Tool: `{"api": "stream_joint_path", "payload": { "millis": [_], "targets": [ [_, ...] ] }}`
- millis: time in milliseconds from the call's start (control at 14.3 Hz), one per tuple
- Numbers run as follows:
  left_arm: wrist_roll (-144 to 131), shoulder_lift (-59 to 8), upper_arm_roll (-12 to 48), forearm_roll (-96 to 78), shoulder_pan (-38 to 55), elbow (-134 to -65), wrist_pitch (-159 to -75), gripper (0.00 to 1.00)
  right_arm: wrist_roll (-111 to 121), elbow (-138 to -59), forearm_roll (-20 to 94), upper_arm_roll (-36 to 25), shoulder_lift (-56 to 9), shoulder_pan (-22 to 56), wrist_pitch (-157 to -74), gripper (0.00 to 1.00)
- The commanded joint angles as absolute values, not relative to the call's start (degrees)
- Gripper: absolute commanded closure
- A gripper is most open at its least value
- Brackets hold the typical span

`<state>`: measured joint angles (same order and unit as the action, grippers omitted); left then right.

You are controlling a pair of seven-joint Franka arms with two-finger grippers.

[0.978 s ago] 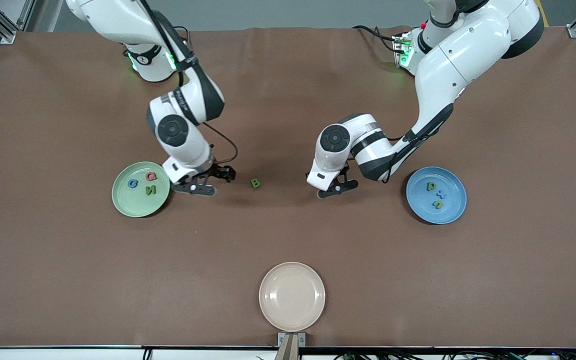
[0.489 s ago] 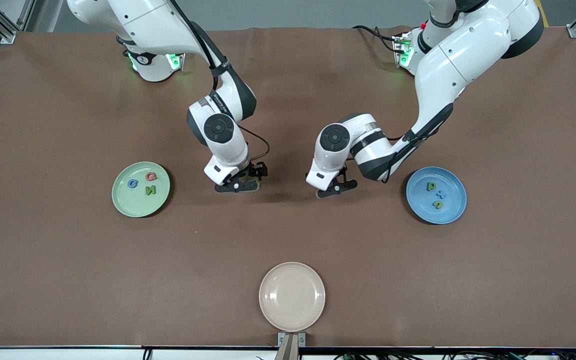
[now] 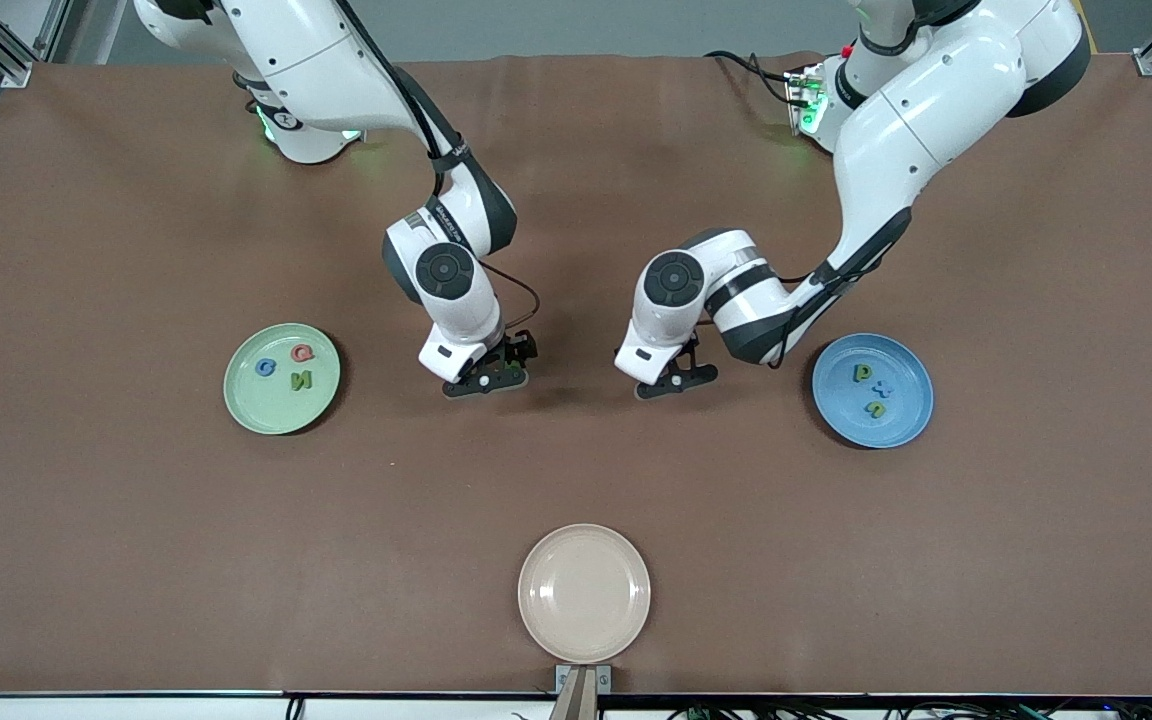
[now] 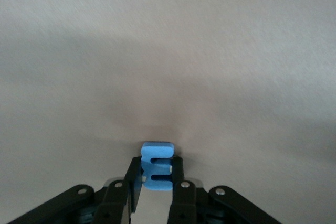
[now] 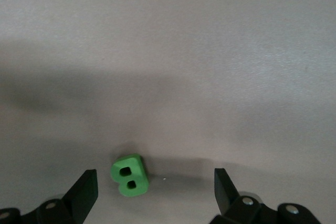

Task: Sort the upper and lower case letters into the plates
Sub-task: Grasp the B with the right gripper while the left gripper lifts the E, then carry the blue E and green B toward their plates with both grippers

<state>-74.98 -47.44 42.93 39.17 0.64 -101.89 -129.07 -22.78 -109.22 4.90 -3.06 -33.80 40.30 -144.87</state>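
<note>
The right end effector (image 3: 484, 382) is held low over the tabletop (image 3: 136, 520) between the pale green plate (image 3: 282, 378) and the blue plate (image 3: 873, 390), its fingers spread wide around a green letter B (image 5: 129, 175) lying flat on the tabletop, with neither finger touching it. The left end effector (image 3: 674, 378) is positioned nearer the blue plate, closed on a blue letter E (image 4: 156, 165) pinched upright between its fingers. Three letters are seen in each of the green and blue plates. A cream plate (image 3: 584, 593) is set nearer the front camera than the green plate.
</note>
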Motion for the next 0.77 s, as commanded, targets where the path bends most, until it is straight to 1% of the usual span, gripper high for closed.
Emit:
{"api": "stream_joint_path", "payload": {
  "millis": [0, 70, 349, 419, 629, 699],
  "targets": [
    [-70.0, -43.6, 43.1, 39.5, -1.5, -102.4, -124.9, 0.91, -22.0, -108.5, 5.6, -3.3, -34.2, 41.4, -144.8, 0.15],
    [-68.0, -43.0, 43.7, 39.5, -2.8, -102.7, -123.9, 0.91, -22.0, -108.5, 5.6, -3.3, -34.2, 41.4, -144.9, 0.19],
    [-57.0, -38.2, 50.3, 39.5, -14.8, -107.0, -123.6, 0.91, -22.0, -108.6, 5.6, -3.3, -34.8, 42.0, -144.8, 0.22],
    [-54.4, -37.0, 51.8, 39.5, -18.0, -108.5, -123.6, 0.91, -22.1, -108.6, 5.6, -3.3, -34.8, 42.2, -144.8, 0.25],
    [-46.5, -33.9, 56.1, 39.5, -29.1, -115.5, -124.0, 0.91, -22.0, -108.6, 5.6, -3.3, -34.8, 42.2, -144.9, 0.32],
    [-43.9, -33.5, 58.9, 40.7, -34.6, -118.0, -124.3, 0.91, -22.0, -108.6, 5.6, -3.3, -34.9, 42.2, -144.9, 0.38]
  ]
}}
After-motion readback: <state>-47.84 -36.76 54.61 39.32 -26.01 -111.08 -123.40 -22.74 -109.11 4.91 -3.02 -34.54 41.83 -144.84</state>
